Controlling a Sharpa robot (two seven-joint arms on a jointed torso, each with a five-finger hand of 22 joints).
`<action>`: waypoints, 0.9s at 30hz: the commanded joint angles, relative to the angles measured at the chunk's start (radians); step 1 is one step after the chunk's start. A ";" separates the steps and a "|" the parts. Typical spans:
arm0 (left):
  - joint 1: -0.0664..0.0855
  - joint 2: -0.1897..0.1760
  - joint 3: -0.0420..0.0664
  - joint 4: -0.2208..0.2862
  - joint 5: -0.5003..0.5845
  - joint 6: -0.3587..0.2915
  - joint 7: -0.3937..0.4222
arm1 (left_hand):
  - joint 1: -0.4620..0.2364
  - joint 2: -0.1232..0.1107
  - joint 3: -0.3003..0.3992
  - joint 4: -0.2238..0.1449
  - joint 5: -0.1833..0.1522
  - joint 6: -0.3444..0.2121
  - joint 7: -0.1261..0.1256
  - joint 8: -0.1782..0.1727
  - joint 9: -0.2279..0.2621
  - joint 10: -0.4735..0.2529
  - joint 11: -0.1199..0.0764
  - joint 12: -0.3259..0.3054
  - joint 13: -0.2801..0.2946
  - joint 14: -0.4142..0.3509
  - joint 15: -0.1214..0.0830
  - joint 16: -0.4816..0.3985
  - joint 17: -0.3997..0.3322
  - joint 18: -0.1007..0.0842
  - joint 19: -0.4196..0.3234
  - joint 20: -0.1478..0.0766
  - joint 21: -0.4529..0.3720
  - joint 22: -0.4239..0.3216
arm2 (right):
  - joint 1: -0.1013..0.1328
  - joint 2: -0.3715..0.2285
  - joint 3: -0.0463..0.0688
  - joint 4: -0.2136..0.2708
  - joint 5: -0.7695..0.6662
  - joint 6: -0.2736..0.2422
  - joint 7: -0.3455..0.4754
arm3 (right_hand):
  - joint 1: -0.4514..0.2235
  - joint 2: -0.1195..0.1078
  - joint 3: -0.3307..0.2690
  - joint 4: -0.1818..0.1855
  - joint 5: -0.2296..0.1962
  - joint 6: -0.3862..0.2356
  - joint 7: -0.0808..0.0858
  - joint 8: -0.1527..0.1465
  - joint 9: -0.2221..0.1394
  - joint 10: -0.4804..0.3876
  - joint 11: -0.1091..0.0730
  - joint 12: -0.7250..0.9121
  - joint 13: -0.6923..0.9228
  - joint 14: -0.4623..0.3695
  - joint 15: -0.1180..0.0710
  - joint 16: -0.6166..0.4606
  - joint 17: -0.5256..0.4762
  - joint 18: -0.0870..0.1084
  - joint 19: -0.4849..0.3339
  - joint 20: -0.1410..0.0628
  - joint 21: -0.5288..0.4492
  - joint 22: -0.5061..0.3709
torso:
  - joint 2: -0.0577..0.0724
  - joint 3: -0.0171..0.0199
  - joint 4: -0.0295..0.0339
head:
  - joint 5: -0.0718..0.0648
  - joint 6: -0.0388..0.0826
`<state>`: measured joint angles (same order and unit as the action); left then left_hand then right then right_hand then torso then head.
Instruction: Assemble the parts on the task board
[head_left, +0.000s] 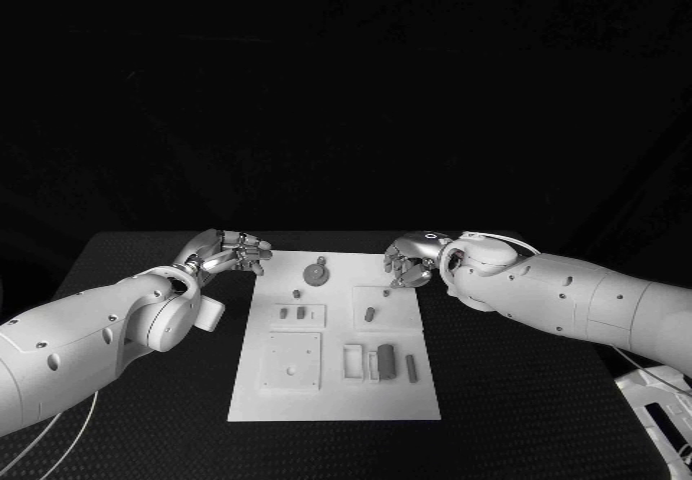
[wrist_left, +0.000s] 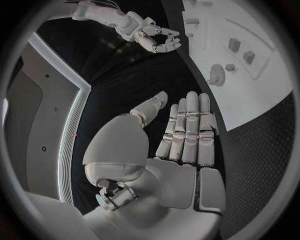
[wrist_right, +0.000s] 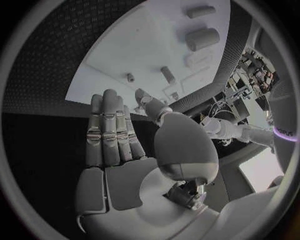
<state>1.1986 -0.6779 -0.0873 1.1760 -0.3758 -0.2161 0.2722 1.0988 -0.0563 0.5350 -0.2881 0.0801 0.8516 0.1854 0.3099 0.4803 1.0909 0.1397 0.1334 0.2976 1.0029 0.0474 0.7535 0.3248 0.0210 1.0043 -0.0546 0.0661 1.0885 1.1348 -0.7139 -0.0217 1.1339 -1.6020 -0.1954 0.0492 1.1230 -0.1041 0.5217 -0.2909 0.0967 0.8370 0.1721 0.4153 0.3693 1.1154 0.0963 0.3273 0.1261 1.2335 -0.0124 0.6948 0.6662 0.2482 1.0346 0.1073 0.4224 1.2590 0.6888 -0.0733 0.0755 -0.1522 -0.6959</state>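
The white task board (head_left: 335, 400) lies flat in the middle of the black bench (head_left: 505, 400), and everything else is placed here relative to it. The left hand (head_left: 231, 252) hovers just off the board's far left corner, over bare bench, its fingers lightly curled in the head view; its own wrist view shows the fingers (wrist_left: 190, 130) stretched out side by side with the thumb set a little apart, and nothing held in them. The right hand (head_left: 414, 258) hangs at the board's far right corner, fingers bent downward close to the board's edge; whether they touch it cannot be told. Its wrist view shows the fingers (wrist_right: 109, 132) straight and together, thumb out to the side, palm empty. On the board, a round knob-like part (head_left: 317, 272) sits near the far edge, about midway between the two hands. A tiny peg (head_left: 296, 294) stands just nearer than it. Two small blocks (head_left: 294, 314) sit in a shallow frame on the board's left half, and a slim upright piece (head_left: 371, 313) stands in a similar frame on the right half. Nearer the robot, a square plate (head_left: 291, 361) occupies the left side, with a dark bar (head_left: 387, 359) and a thinner strip (head_left: 411, 368) lying beside it on the right side.
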 joint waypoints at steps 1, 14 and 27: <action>0.001 -0.002 0.001 0.010 0.038 0.025 0.022 | -0.011 0.003 -0.010 0.000 -0.005 -0.013 0.000 0.006 -0.004 -0.012 0.003 -0.012 -0.010 -0.049 0.023 -0.037 0.005 -0.016 -0.051 0.022 -0.003 -0.024 | -0.008 0.005 0.000 -0.003 -0.071 -0.009 -0.022 | -0.008 -0.008 0.002 0.004 0.000 0.006 0.001 -0.009 -0.002 0.002 0.003 -0.014 -0.001 0.003 0.003 0.003 0.003 0.014 0.005 0.000 0.000 0.003 | 0.002 0.0006 -0.0007 | 0.001 0.000; 0.000 0.005 0.001 0.006 0.043 0.042 0.020 | -0.014 0.008 -0.018 0.000 -0.005 -0.020 0.002 0.014 -0.011 -0.035 0.016 -0.036 -0.031 -0.091 0.048 -0.081 0.027 -0.004 -0.088 0.048 0.000 -0.057 | -0.026 0.042 -0.001 -0.030 -0.068 -0.007 -0.020 | -0.012 -0.003 0.014 0.003 -0.001 0.007 0.001 -0.013 -0.002 -0.004 0.009 -0.051 -0.006 0.006 0.008 0.008 0.012 0.014 0.011 -0.003 -0.001 0.012 | 0.001 0.0010 0.0018 | 0.005 -0.007; 0.000 0.004 0.001 0.000 0.043 0.045 0.014 | -0.015 0.008 -0.021 0.000 -0.003 -0.011 -0.003 0.023 -0.011 -0.045 0.021 -0.043 -0.038 -0.099 0.052 -0.091 0.038 0.001 -0.087 0.053 0.001 -0.065 | -0.031 0.052 -0.003 -0.053 -0.077 0.020 -0.023 | 0.003 0.018 0.015 -0.001 -0.001 0.036 -0.012 -0.003 0.005 0.010 0.008 -0.077 -0.004 0.004 0.007 0.012 0.023 0.014 0.005 -0.003 0.000 0.032 | 0.002 0.0009 -0.0015 | 0.009 -0.011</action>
<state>1.1977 -0.6754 -0.0875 1.1742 -0.3414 -0.1874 0.2765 1.0906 -0.0488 0.5204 -0.2883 0.0802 0.8358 0.1870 0.3292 0.4694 1.0540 0.1625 0.0951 0.2613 0.9125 0.0984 0.6689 0.3617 0.0226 0.9218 -0.0073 0.0663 1.0252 1.1057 -0.6636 -0.0236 1.0802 -1.6589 -0.1970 0.0289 1.1242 -0.0947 0.5331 -0.2911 0.0968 0.8657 0.1584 0.4065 0.3732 1.1207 0.1051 0.2531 0.1213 1.2370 -0.0088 0.7028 0.6881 0.2472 1.0383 0.1036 0.4224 1.2901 0.6904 -0.0726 0.0748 -0.1416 -0.7055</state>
